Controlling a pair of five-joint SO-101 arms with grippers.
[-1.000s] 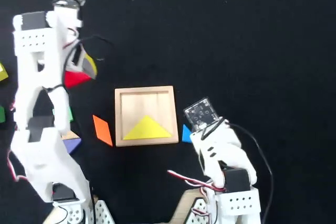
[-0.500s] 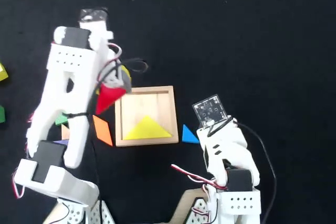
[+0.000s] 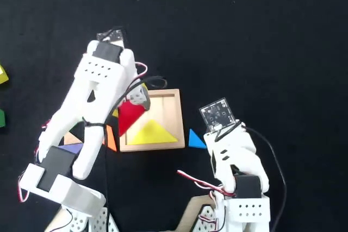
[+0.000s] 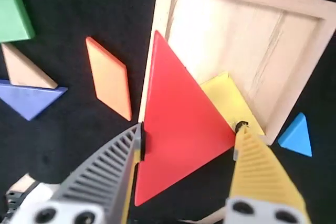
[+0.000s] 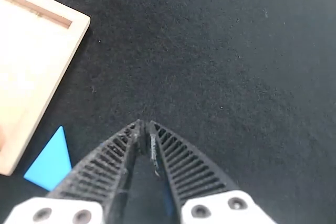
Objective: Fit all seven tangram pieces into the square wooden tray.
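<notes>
Blue triangle (image 5: 51,163): lies flat, just beside the near right corner of the tray (image 5: 31,51).
Right claw (image 5: 144,129): pressed closed with nothing in it, near the tray's right side.
Orange piece (image 4: 108,82): just beside the tray's left side. The green piece (image 4: 13,14), tan piece (image 4: 26,69) and purple piece (image 4: 29,98) lie further left.
Red triangle (image 4: 178,129): up over the tray's left rim, partly above the yellow triangle (image 3: 154,133).
Left claw (image 4: 188,135): squeezing the red triangle by its edges.
Yellow triangle: inside the tray, along its near side.
Might go wrong: the red triangle hangs half over the rim. If dropped here, I think it would rest on the rim or the yellow triangle and not lie flat.
Hard to see: how high the red triangle is. The arm hides the tray's left side from above.
</notes>
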